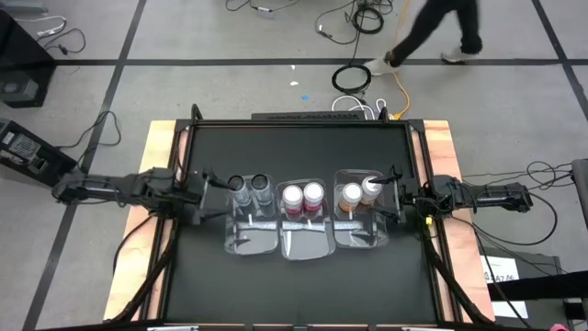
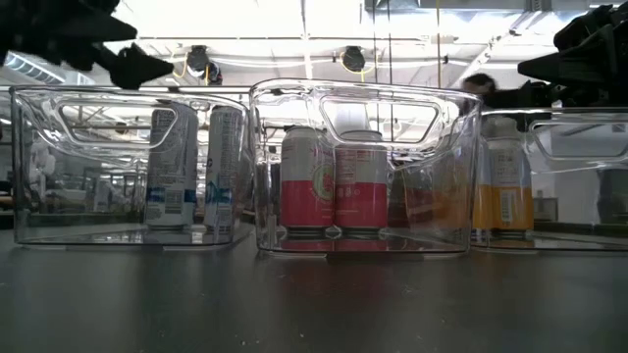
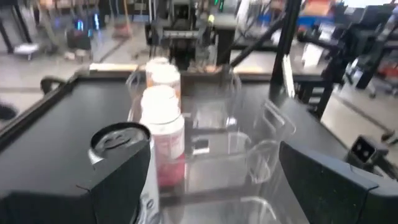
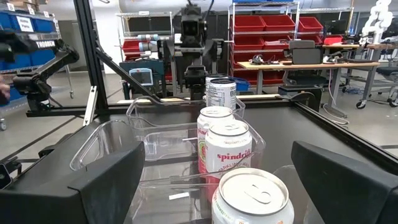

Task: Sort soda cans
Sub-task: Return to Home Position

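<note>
1. The silver cans [image 1: 239, 188] stand upright in the left bin [image 1: 250, 239], the pink cans [image 1: 292, 196] in the middle bin [image 1: 308, 243], and the orange cans [image 1: 350, 194] in the right bin [image 1: 360, 239].
2. I see the left gripper [image 1: 213, 191] and the right gripper [image 1: 393, 193] spread wide and empty.
3. The cans lie inboard of each gripper, so I judge the retreat runs outward.

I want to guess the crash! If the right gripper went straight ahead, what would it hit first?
Probably the nearest soda can in the right bin, straight ahead of the right gripper and its open fingers; how far off is unclear.
</note>
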Tool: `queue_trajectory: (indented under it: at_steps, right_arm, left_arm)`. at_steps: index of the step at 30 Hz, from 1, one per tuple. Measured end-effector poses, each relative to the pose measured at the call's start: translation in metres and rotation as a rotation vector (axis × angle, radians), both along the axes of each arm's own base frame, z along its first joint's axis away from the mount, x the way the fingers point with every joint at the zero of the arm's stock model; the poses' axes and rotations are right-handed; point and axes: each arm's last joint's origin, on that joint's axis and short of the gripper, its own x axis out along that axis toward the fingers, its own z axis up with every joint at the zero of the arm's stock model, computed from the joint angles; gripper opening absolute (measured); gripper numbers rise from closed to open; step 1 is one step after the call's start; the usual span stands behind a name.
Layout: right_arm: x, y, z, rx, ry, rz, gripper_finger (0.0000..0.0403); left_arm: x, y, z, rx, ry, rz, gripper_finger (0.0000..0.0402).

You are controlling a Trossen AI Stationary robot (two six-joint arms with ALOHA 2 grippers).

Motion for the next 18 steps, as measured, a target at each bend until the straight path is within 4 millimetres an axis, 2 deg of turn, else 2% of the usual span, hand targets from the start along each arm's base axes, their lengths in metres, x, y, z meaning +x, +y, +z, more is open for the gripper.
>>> queue_trajectory:
  at_steps: [8,18]
  right_arm:
    - [0.000,0.000,0.000,0.000,0.000,0.000,0.0398]
    - [0.000,0.000,0.000,0.000,0.000,0.000,0.0398]
  left_arm:
    - [-0.006,0.000,-0.045,-0.072,-0.033,-0.003,0.0367]
    - [-0.015,0.001,-0.056,-0.013,-0.187,-0.007,0.0367]
